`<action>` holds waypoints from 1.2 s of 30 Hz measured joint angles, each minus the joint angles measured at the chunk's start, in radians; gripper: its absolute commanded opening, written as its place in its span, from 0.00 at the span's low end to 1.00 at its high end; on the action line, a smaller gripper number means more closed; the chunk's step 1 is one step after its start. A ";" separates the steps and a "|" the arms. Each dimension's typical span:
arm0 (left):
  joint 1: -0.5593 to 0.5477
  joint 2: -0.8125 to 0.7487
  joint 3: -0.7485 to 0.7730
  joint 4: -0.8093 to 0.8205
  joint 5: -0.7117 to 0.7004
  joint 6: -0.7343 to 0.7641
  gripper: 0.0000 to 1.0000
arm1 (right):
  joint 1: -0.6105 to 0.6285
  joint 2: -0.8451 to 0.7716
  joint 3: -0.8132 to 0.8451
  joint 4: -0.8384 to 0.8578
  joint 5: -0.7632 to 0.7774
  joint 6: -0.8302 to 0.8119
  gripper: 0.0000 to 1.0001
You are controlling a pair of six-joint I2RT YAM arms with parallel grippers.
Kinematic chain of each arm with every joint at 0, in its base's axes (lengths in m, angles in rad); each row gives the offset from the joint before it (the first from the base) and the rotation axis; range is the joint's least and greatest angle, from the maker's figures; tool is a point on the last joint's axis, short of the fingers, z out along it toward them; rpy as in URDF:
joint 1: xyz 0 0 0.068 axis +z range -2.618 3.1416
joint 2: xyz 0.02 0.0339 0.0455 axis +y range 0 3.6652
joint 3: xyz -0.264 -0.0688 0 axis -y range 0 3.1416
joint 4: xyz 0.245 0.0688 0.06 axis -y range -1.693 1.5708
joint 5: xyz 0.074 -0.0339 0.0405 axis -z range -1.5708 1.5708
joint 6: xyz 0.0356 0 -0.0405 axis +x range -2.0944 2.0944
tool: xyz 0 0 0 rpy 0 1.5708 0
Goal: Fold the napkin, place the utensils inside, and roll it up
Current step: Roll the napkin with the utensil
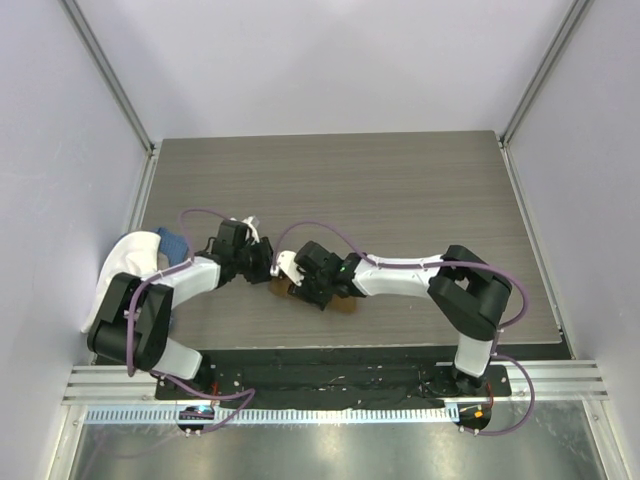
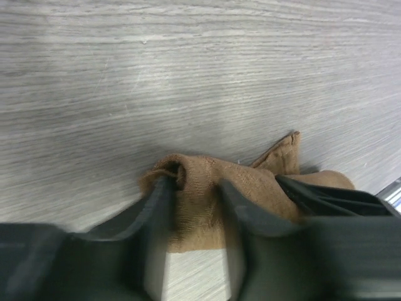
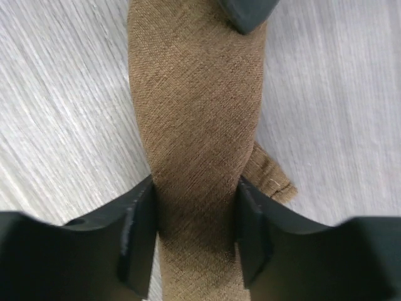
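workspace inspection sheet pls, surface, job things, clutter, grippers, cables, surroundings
surface: grey wood-grain table, no spills seen
job's things: napkin rolled into a narrow bundle; spoon not visible
clutter: white cloth and blue cloth at the table's left edge
grippers: left gripper and right gripper each partly open at the napkin
cables: purple cables loop along both arms
surroundings: white walls with metal frame posts
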 measured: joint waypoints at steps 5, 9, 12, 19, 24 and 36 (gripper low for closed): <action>0.000 -0.073 -0.001 -0.053 -0.043 0.000 0.70 | -0.075 0.030 0.050 -0.054 -0.170 0.042 0.36; 0.000 -0.169 -0.014 -0.089 -0.103 0.008 0.71 | -0.146 0.049 0.068 -0.069 -0.329 0.094 0.35; 0.000 -0.246 -0.047 -0.098 -0.140 0.018 0.73 | -0.201 0.072 0.082 -0.083 -0.462 0.146 0.35; 0.000 -0.392 -0.147 -0.074 -0.141 0.019 0.73 | -0.309 0.170 0.121 -0.126 -0.786 0.251 0.35; 0.000 -0.410 -0.195 0.013 -0.094 0.017 0.73 | -0.356 0.258 0.159 -0.145 -0.958 0.307 0.34; 0.000 -0.312 -0.232 0.173 -0.034 -0.007 0.63 | -0.378 0.341 0.187 -0.147 -1.102 0.362 0.33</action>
